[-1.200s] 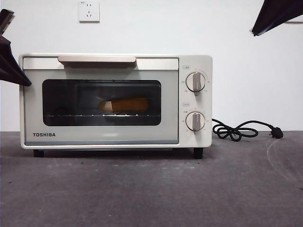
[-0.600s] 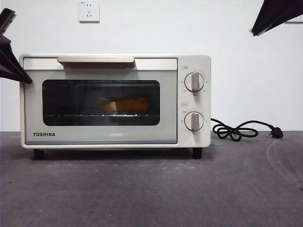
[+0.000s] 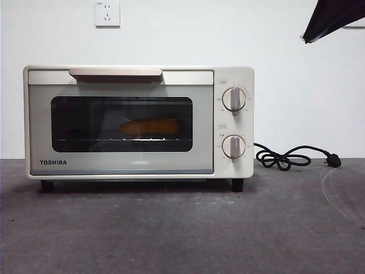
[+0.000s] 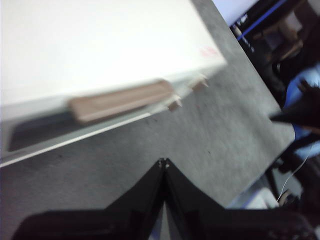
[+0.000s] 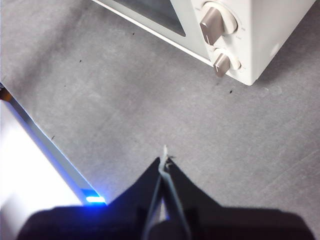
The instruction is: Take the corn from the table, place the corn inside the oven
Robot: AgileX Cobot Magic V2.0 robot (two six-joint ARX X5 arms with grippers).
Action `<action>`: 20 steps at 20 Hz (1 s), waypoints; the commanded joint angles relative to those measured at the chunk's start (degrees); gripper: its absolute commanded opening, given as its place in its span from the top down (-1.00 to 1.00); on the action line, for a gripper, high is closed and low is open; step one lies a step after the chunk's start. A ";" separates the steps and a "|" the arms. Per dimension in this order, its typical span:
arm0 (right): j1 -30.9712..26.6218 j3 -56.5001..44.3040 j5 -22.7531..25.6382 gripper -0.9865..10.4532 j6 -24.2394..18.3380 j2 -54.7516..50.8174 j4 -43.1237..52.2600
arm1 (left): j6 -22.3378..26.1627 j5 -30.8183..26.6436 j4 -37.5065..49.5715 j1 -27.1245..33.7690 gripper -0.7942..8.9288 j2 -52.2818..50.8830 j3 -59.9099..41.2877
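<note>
Front view: oven [image 3: 138,123] standing on the grey counter [image 3: 182,234], door shut, bar handle [image 3: 116,72] along the top edge, two round knobs [image 3: 234,99] at one side. Corn [image 3: 151,127] lying on the rack inside, seen only dimly through the dark glass; kernel texture lost, stub end hard to separate from the reflections. Black cord [image 3: 291,157] coiled on the counter beside the oven, plug lying flat. Wall socket [image 3: 107,13] above, cut by the top edge. One dark arm tip at a top corner, mostly cropped; impossible from here to say which arm.

Left wrist view: heavily blurred. Left gripper [image 4: 164,163] held over the counter in front of the oven, jaws pressed together at the tips, nothing between them. Oven top washed out to white; handle a brown smear; corn hidden.

Right wrist view: right gripper [image 5: 164,159] above bare counter, well apart from the oven, jaws closed to a thin seam, empty. Only the oven's knob corner shown, the rest cropped; corn out of sight. Bright blue-lit strip at the counter's edge, overexposed.
</note>
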 commanded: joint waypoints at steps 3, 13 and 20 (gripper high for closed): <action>0.00 0.07 -2.91 0.85 -0.35 0.24 0.31 | -3.78 -17.46 -3.56 -10.84 0.85 -9.25 0.09; 0.00 0.07 -4.02 0.85 -0.35 0.24 2.23 | -6.56 -34.99 -11.06 -20.94 0.85 -11.89 0.09; 0.00 0.07 -0.68 0.85 -0.44 0.24 2.71 | -7.80 -35.01 -10.19 -20.92 0.84 -10.40 0.09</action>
